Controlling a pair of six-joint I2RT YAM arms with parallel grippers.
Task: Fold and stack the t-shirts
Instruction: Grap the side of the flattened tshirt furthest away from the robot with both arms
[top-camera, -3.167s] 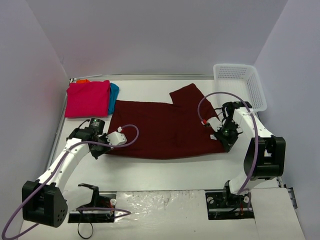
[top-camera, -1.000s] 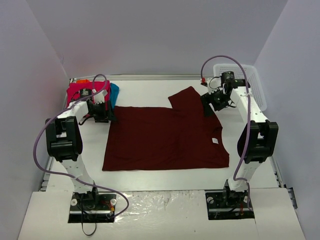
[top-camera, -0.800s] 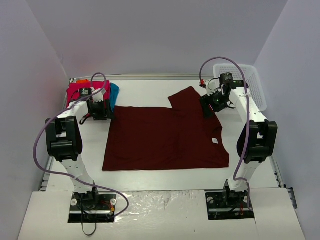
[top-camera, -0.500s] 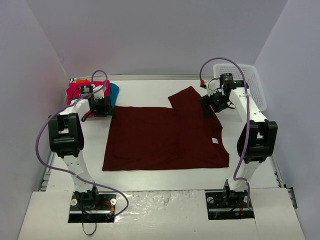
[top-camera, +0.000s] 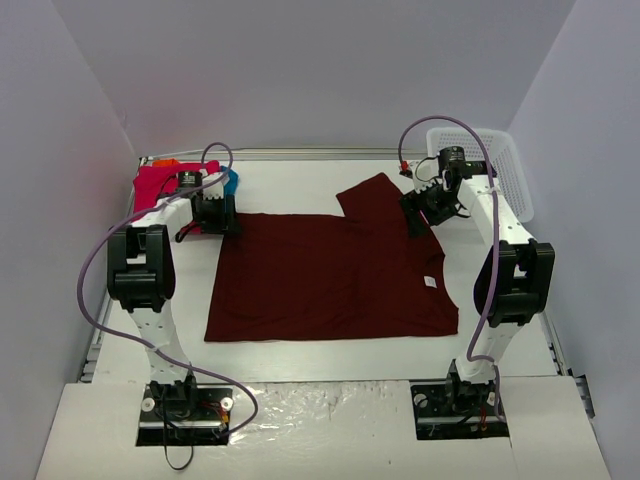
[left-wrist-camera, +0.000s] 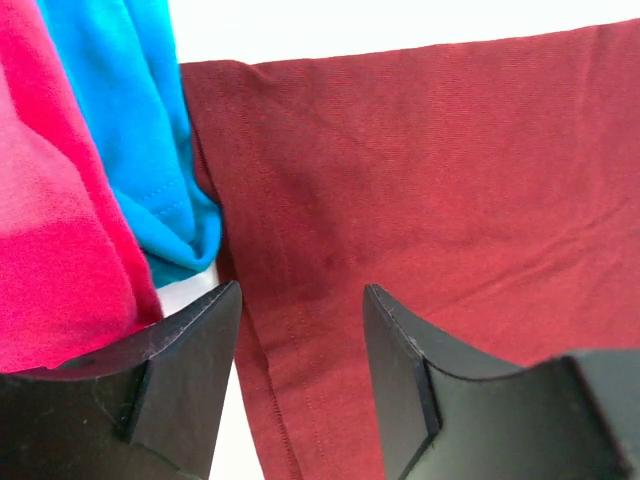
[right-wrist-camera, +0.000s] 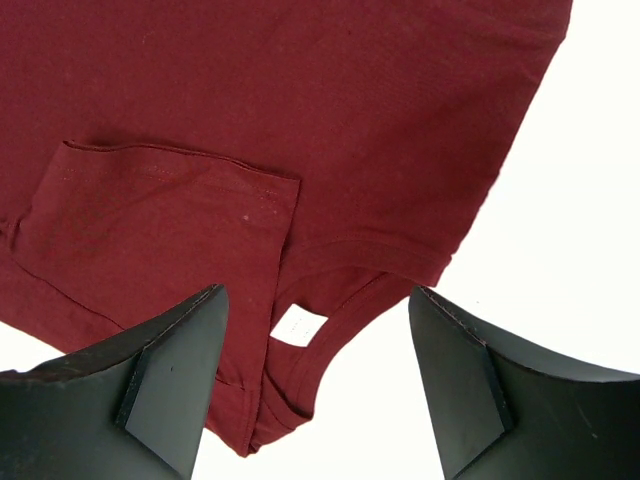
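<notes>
Poised with left pincer (left-wrist-camera: 300, 305) parted, empty, over maroon t-shirt (top-camera: 330, 280) corner, upper left (teal t-shirt (left-wrist-camera: 150, 130), pink t-shirt (left-wrist-camera: 50, 250) beside); with right pincer (right-wrist-camera: 317, 297) wide apart, empty, above neck label (right-wrist-camera: 298, 326).

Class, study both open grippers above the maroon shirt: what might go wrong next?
The left gripper sits at a corner of the maroon t-shirt, beside the teal shirt; it may snag teal cloth. The right gripper is over the collar near a folded flap; it may pinch uneven layers.
</notes>
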